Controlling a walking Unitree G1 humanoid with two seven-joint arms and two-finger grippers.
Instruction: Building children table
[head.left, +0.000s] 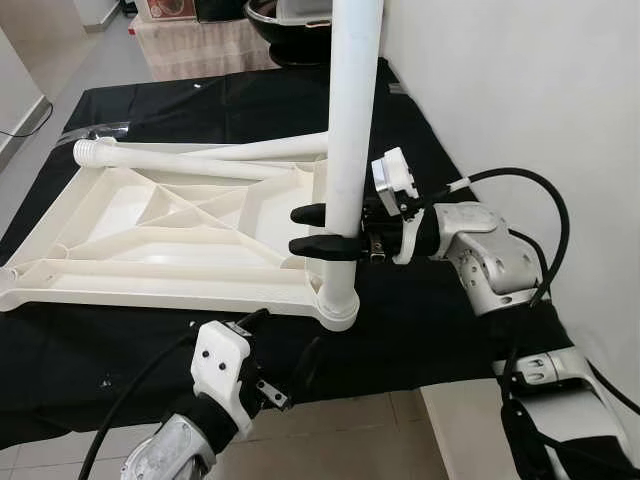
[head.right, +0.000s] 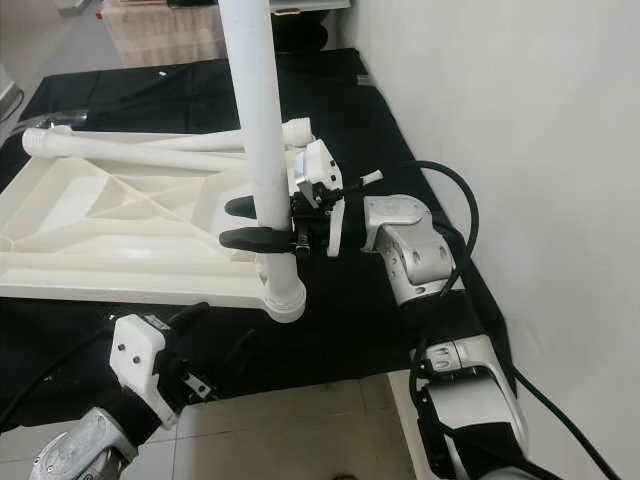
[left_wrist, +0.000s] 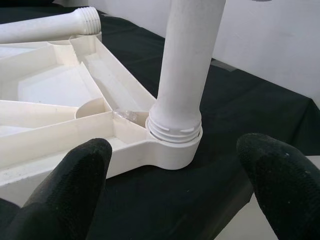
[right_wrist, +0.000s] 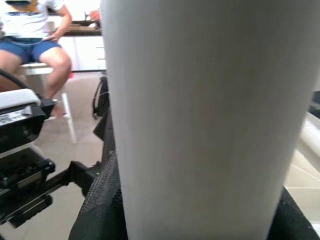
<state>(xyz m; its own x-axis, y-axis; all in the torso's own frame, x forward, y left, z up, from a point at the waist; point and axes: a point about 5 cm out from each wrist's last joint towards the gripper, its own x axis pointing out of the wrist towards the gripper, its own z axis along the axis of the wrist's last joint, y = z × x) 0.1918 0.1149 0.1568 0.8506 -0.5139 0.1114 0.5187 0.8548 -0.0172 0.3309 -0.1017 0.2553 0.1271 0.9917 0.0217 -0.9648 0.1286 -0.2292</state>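
A: Status? The inverted white table panel (head.left: 150, 235) lies on the black-draped tabletop (head.left: 420, 320), left of the right claw (head.left: 322, 230).

B: One upright leg (head.left: 350, 120) seated in the near corner socket (head.left: 335, 305), right claw clamped round it. Loose legs (head.left: 190, 155) beyond remain unfitted. Left claw (left_wrist: 175, 180) spread wide, near the socket.

The right arm reaches in from the side with its elbow bent. The right gripper (head.left: 322, 230) lies level, and its two black fingers (head.left: 310, 214) are closed around the white table leg (head.left: 350, 120), one finger on each side. The left arm comes up from below. The left gripper (left_wrist: 175, 185) hangs low and near, holding nothing, its two fingers spread wide apart.
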